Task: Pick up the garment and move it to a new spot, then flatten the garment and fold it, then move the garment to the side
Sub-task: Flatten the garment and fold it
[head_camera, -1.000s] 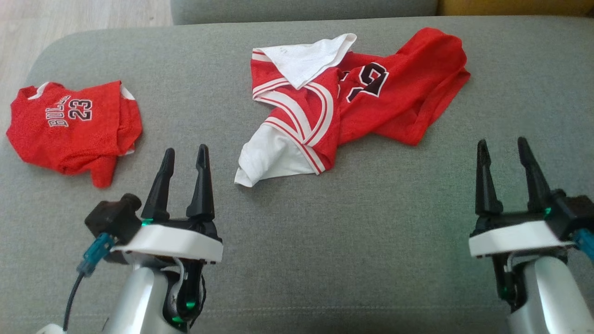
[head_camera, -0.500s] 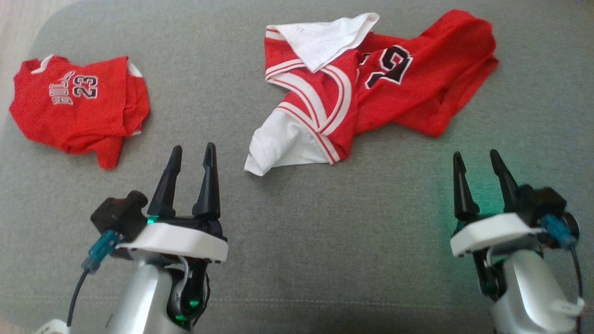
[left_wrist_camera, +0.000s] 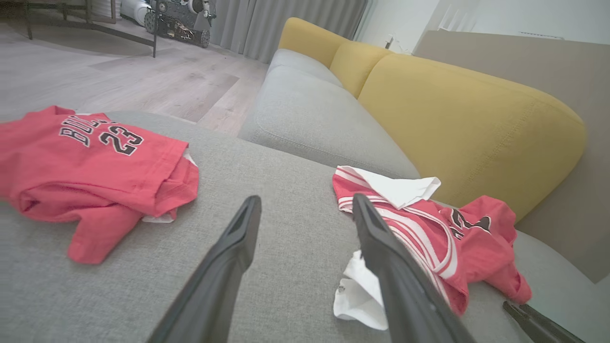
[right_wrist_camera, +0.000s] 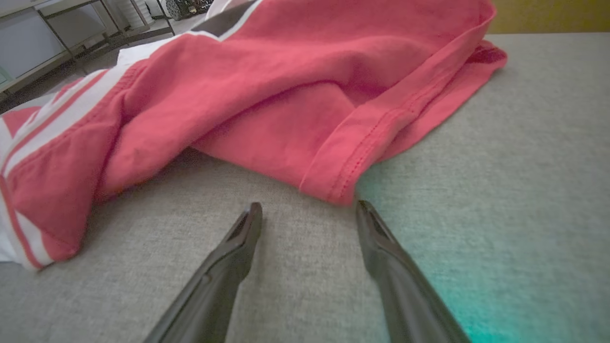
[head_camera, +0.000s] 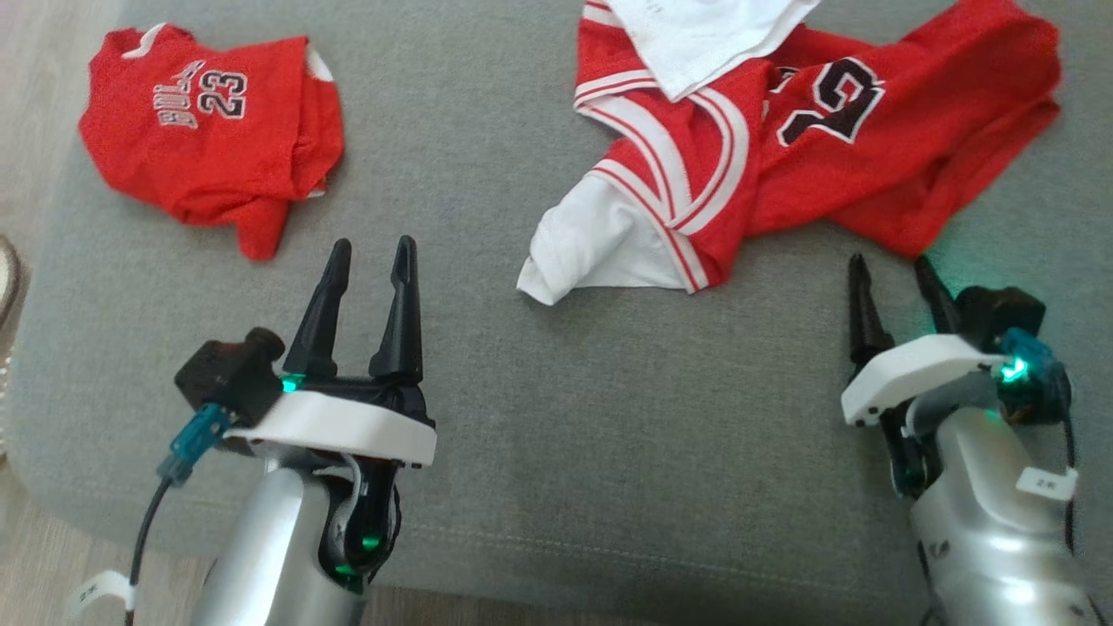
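Here comes the right gripper point(head_camera: 889, 259)! A second ago it hung well off from the red hem, and now its tips sit just beside it. The head's own view has swung as well, so everything in it has slid up and to the right.

Biggest thing in front of me is the wide grey fabric sofa cushion point(head_camera: 556, 417), carrying the lot. Behind it is a mustard-yellow padded sofa back point(left_wrist_camera: 467, 119), with pale wooden floor point(left_wrist_camera: 143, 81) off to the left.

On the far right part of the cushion lies the big crumpled red jersey with white trim and a black number point(head_camera: 869, 165). It is bunched up, with white lining turned out at its far edge and at its near left corner. Nothing holds it.

Over on the far left, well apart, lies a smaller folded red jersey marked 23 point(head_camera: 209, 148).

The right gripper is spread wide and empty, low over the cushion. One fingertip is right at the big jersey's stitched corner, but whether it touches I cannot tell.

The left gripper point(head_camera: 373, 243) is spread wide too and empty, over bare cushion between the two jerseys.
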Motion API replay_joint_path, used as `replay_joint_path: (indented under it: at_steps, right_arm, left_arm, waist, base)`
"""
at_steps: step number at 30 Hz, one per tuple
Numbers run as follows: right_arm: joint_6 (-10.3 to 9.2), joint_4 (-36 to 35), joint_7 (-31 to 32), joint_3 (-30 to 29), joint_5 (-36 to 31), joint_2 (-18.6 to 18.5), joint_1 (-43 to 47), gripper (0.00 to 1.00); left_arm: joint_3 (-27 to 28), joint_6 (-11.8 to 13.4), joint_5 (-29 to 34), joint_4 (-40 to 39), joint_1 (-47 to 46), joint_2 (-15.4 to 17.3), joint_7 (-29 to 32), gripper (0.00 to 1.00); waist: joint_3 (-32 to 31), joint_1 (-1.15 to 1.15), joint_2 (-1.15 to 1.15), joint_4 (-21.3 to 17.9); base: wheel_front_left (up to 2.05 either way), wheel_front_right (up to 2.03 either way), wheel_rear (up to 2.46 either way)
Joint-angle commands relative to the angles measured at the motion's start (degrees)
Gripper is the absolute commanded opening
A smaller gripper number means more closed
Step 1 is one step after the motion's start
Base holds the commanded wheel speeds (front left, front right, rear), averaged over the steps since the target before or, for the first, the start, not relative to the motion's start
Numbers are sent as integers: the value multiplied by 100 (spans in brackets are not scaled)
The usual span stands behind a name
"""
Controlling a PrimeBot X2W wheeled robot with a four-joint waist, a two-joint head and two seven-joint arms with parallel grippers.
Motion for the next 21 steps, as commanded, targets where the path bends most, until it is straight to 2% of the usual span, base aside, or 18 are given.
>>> replay_joint_path:
  at_steps: [1, 9, 11, 12, 21]
  right_arm:
    - [43, 14, -71, 81, -67, 16, -218, 100]
    - [43, 529, -226, -46, -192, 6, -550, 100]
    - [43, 621, -254, -26, -210, 9, -594, 24]
    - [43, 650, -268, -5, -237, 4, -604, 0]
    - [43, 551, -333, 271, -449, -227, -480, 0]
  left_arm:
    - [162, -1, 33, -195, -199, 47, -33, 100]
    - [208, 8, 38, -198, -213, 47, -33, 100]
    - [228, 23, 34, -190, -221, 47, -33, 100]
    - [239, 28, 29, -190, -222, 47, -33, 100]
    - [282, 32, -29, -156, -153, 47, -33, 100]
  waist:
    - [76, 0, 0, 83]
    - [135, 0, 0, 133]
    - [105, 0, 0, 102]
    - [82, 0, 0, 77]
    - [-303, 0, 0, -255]
  base:
    - [0, 0, 0]
    - [0, 0, 0]
    - [0, 0, 0]
    - [0, 0, 0]
    - [0, 0, 0]
